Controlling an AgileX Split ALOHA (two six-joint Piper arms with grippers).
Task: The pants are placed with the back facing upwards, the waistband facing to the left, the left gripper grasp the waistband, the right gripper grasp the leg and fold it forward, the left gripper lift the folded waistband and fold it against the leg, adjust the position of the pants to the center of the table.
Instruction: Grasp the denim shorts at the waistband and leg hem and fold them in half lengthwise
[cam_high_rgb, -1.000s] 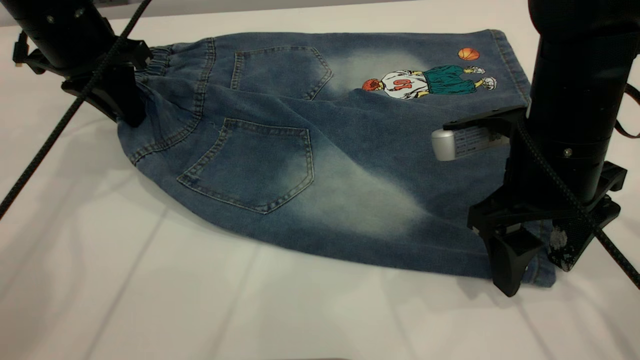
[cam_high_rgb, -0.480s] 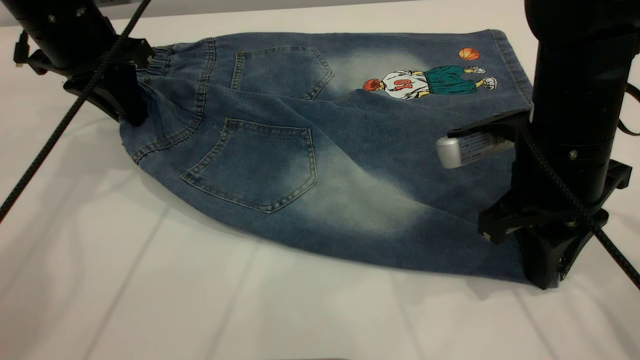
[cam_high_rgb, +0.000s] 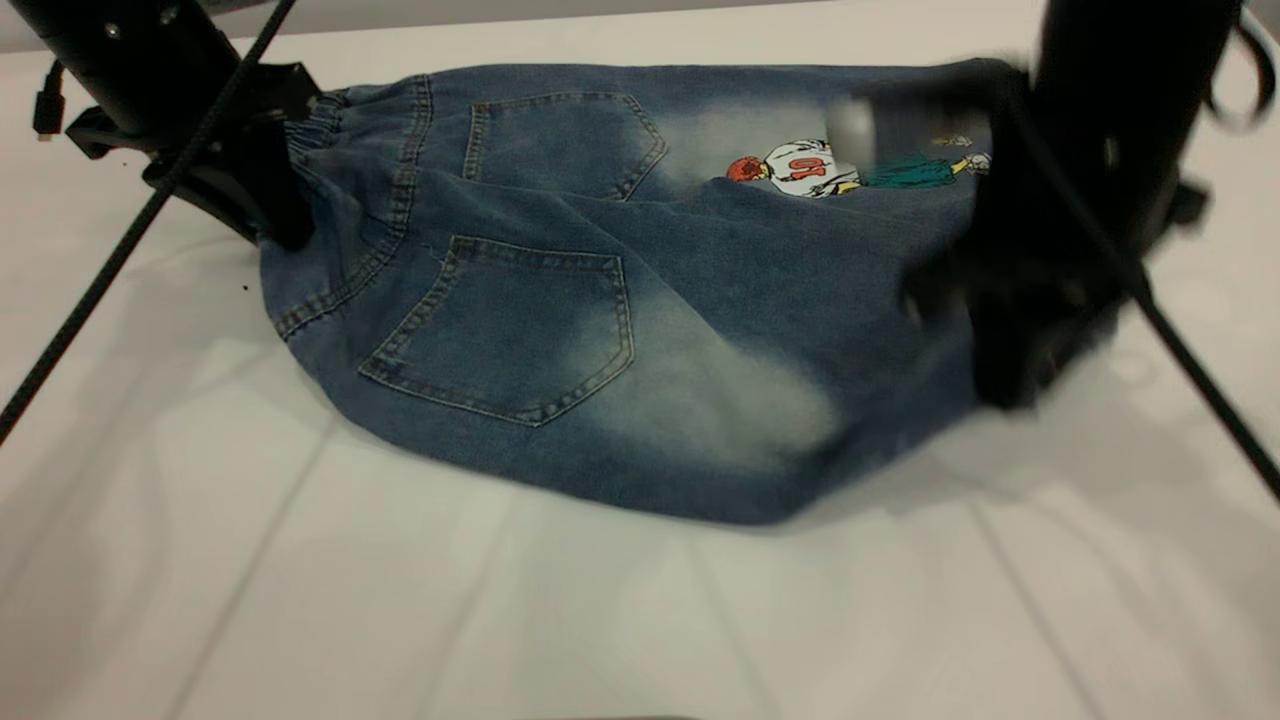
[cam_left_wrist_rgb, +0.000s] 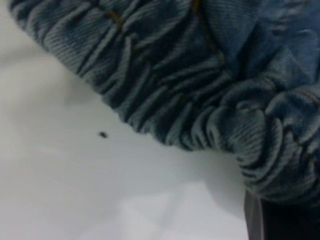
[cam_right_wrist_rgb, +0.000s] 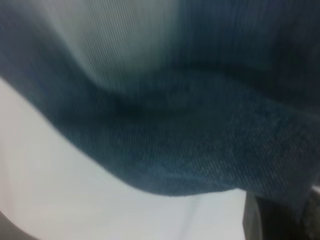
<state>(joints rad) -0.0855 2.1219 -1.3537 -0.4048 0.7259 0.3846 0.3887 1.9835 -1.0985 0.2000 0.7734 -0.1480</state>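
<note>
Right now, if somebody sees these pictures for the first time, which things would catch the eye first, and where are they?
First, the short faded blue denim pants, spread back-up across the large white table, with an orange-haired basketball-player print near the far right. At the right, the black right gripper holds the plain denim leg raised off the table. At the far left, the matte black left gripper clamps the gathered elastic waistband.

On the table (cam_high_rgb: 300, 600), the pants (cam_high_rgb: 560, 300) lie back up, the left gripper (cam_high_rgb: 270, 215) clamped on the waistband (cam_high_rgb: 315, 125) at the left, the blurred right gripper (cam_high_rgb: 1010, 370) holding the leg (cam_high_rgb: 800, 400) raised off the tabletop.
</note>
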